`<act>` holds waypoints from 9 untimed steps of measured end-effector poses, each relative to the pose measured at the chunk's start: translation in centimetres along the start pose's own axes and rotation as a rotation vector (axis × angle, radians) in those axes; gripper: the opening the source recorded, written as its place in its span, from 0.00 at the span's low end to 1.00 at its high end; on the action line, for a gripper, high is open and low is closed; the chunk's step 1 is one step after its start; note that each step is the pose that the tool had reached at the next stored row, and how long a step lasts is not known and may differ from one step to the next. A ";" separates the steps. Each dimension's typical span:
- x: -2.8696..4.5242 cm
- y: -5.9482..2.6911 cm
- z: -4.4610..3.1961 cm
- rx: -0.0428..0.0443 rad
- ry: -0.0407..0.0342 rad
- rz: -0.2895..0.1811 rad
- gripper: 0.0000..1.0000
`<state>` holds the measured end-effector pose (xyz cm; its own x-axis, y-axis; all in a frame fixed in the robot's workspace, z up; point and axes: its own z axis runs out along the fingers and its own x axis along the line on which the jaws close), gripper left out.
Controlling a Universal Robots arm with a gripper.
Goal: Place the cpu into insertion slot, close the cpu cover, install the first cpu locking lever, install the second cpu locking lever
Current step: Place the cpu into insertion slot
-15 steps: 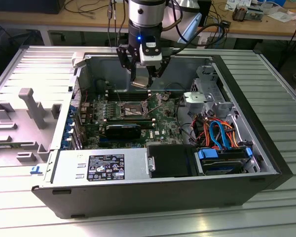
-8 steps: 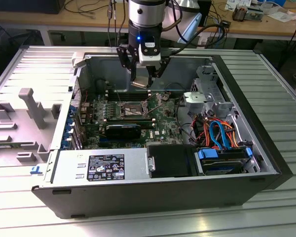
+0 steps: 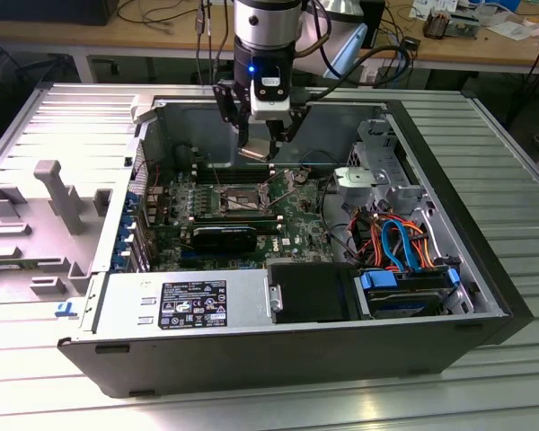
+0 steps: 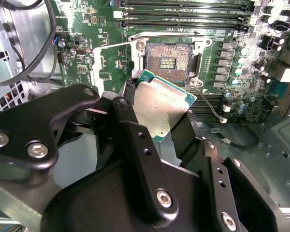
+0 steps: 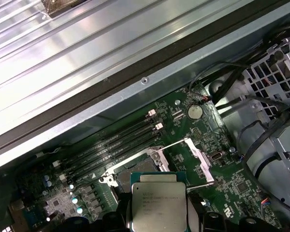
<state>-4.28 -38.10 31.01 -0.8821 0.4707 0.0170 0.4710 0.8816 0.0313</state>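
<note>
We see the gripper (image 3: 257,148) clamped on the cpu (image 4: 163,104), holding it above the bare insertion slot (image 4: 168,60), whose cpu cover (image 5: 199,159) stands swung open, leaving the chip's way clear.

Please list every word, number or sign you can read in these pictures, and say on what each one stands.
cpu, held in the gripper: printed lines on its metal top, too small to read.
Black label on the power supply: too blurred to read.
Motherboard: "DELL" in white; other markings, too small to read.
Nothing else can be quoted.
</note>
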 end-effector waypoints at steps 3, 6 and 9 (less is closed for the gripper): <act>0.00 0.00 0.00 -0.0001 -0.0003 0.008 0.54; 0.00 0.00 0.00 -0.0002 -0.0005 0.016 0.54; 0.00 0.00 0.01 -0.0004 -0.0008 0.025 0.54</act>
<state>-4.28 -38.10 31.01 -0.8698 0.4930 0.0170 0.4933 0.8693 0.0313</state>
